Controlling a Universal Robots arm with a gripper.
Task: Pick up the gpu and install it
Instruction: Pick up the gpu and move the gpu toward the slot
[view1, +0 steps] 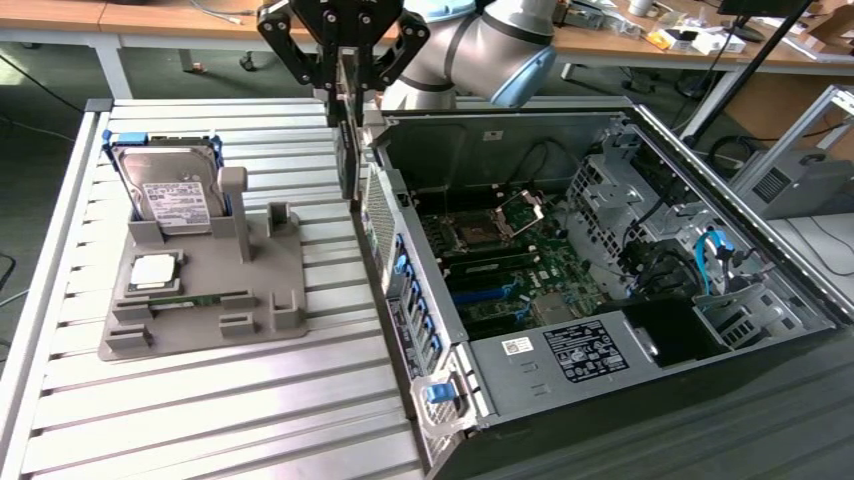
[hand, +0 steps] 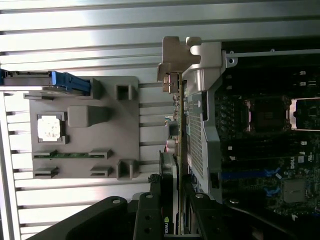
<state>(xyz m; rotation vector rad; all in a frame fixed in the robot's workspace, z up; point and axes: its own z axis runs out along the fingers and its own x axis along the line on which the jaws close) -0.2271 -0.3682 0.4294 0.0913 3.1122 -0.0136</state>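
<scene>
Black gpu (view1: 350, 150) hangs upright, gripped at its top edge by our tool (view1: 350, 88), just beside the open computer case's (view1: 400, 300) wall. We judge it best held vertical and square to the motherboard (view1: 514, 265) slots.

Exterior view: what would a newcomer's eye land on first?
The gripper at the top grips the gpu, which hangs on edge beside the side wall of the open computer case; the case's motherboard lies exposed. On the exterior view's left, a grey fixture tray on the slatted table carries a hard drive standing in a blue frame.
</scene>
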